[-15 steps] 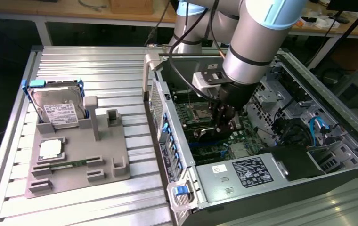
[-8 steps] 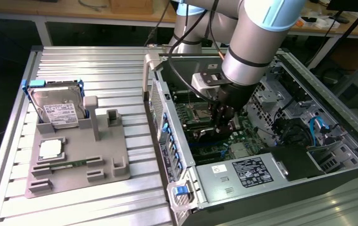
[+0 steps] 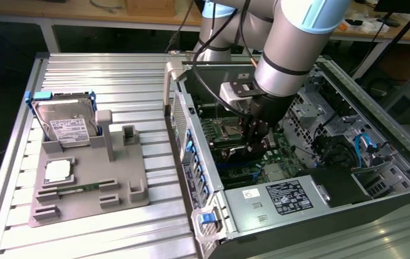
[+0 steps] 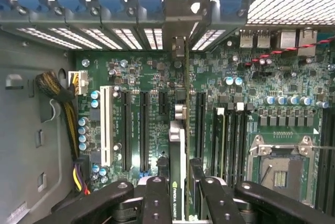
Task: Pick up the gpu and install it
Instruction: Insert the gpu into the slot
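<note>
The gpu (image 4: 178,145) is a thin card seen edge-on, with a green strip near the fingers and its metal end reaching the rear slot openings (image 4: 178,43). My gripper (image 4: 178,187) is shut on it, one black finger (image 4: 157,195) on each side. The card stands upright over the motherboard (image 4: 261,77), between the long black expansion slots (image 4: 127,130). Whether it sits in a slot I cannot tell. In the exterior view my gripper (image 3: 258,141) reaches down inside the open computer case (image 3: 377,178), just above the board.
A power supply (image 3: 284,199) fills the case's near end, and cables and drive bays lie at the exterior view's right. A CPU socket (image 4: 280,169) lies beside the memory slots. Outside, a grey fixture (image 3: 90,199) carries a hard drive (image 3: 65,127) and a memory stick (image 3: 82,188).
</note>
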Available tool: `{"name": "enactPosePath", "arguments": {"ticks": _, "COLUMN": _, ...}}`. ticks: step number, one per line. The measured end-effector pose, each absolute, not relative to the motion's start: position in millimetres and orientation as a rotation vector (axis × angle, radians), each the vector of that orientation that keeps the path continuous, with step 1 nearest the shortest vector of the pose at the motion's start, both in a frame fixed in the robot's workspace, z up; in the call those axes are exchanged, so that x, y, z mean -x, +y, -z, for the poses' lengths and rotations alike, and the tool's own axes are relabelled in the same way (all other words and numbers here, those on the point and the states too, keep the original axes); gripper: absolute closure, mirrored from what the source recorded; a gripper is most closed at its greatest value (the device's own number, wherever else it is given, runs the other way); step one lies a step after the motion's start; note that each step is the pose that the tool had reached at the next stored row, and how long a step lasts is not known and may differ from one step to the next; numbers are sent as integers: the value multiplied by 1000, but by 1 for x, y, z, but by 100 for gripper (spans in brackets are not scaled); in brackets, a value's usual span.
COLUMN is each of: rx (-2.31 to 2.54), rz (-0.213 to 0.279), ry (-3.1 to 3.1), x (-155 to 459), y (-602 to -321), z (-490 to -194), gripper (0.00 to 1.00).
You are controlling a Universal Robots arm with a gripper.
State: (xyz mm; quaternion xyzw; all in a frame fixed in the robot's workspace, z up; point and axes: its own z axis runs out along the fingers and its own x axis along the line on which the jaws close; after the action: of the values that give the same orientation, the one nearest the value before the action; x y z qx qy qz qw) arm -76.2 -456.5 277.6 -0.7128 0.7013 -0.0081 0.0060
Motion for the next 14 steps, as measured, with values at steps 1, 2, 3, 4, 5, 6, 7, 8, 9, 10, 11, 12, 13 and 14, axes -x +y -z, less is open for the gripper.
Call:
{"name": "enactPosePath", "arguments": {"ticks": 1, "rx": 2231, "rz": 25, "ry": 2195, "x": 76, "y": -456, "z": -278, "gripper": 73}}
{"name": "enactPosePath", "arguments": {"ticks": 2, "rx": 2230, "rz": 25, "ry": 2195, "x": 76, "y": -456, "z": -278, "gripper": 73}}
{"name": "enactPosePath", "arguments": {"ticks": 3, "rx": 2230, "rz": 25, "ry": 2195, "x": 76, "y": -457, "z": -278, "gripper": 73}}
{"name": "enactPosePath", "arguments": {"ticks": 4, "rx": 2230, "rz": 25, "ry": 2195, "x": 76, "y": -457, "z": -278, "gripper": 73}}
{"name": "enactPosePath", "arguments": {"ticks": 5, "rx": 2230, "rz": 25, "ry": 2196, "x": 76, "y": -457, "z": -278, "gripper": 73}}
{"name": "enactPosePath", "arguments": {"ticks": 6, "rx": 2230, "rz": 25, "ry": 2196, "x": 76, "y": -457, "z": -277, "gripper": 73}}
{"name": "enactPosePath", "arguments": {"ticks": 7, "rx": 2230, "rz": 25, "ry": 2196, "x": 76, "y": -457, "z": -277, "gripper": 73}}
{"name": "enactPosePath", "arguments": {"ticks": 8, "rx": 2230, "rz": 25, "ry": 2196, "x": 76, "y": -457, "z": -277, "gripper": 73}}
{"name": "enactPosePath", "arguments": {"ticks": 9, "rx": 2230, "rz": 25, "ry": 2196, "x": 76, "y": -457, "z": -277, "gripper": 73}}
{"name": "enactPosePath", "arguments": {"ticks": 10, "rx": 2230, "rz": 25, "ry": 2196, "x": 76, "y": -457, "z": -277, "gripper": 73}}
{"name": "enactPosePath", "arguments": {"ticks": 11, "rx": 2230, "rz": 25, "ry": 2196, "x": 76, "y": -457, "z": -277, "gripper": 73}}
{"name": "enactPosePath", "arguments": {"ticks": 12, "rx": 2230, "rz": 25, "ry": 2196, "x": 76, "y": -457, "z": -277, "gripper": 73}}
{"name": "enactPosePath", "arguments": {"ticks": 13, "rx": 2230, "rz": 25, "ry": 2195, "x": 76, "y": -457, "z": -276, "gripper": 73}}
{"name": "enactPosePath", "arguments": {"ticks": 14, "rx": 2230, "rz": 25, "ry": 2195, "x": 76, "y": -457, "z": -276, "gripper": 73}}
